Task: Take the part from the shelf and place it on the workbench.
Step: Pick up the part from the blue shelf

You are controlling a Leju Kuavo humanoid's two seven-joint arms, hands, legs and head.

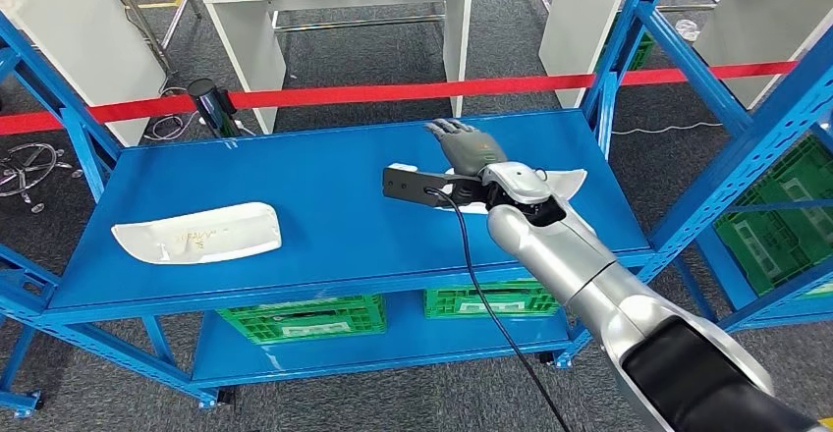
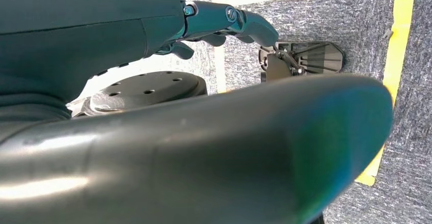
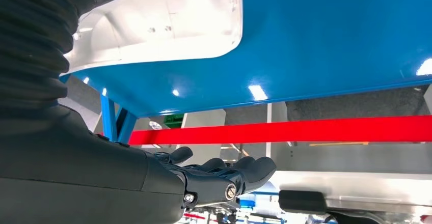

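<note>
Your right hand (image 1: 473, 150) hovers with fingers spread, holding nothing, over the white part (image 1: 565, 183) at three o'clock on the blue shelf (image 1: 334, 206), a second white part (image 1: 199, 233) lies at nine o'clock, green crates (image 1: 305, 315) sit on the tier below, and your left hand (image 2: 224, 23) hangs with fingers curled, empty.

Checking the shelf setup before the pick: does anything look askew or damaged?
Nothing stands out. Two white parts lie flat on the blue shelf: one at the left, one under the right hand, whose fingers are extended past it.
</note>
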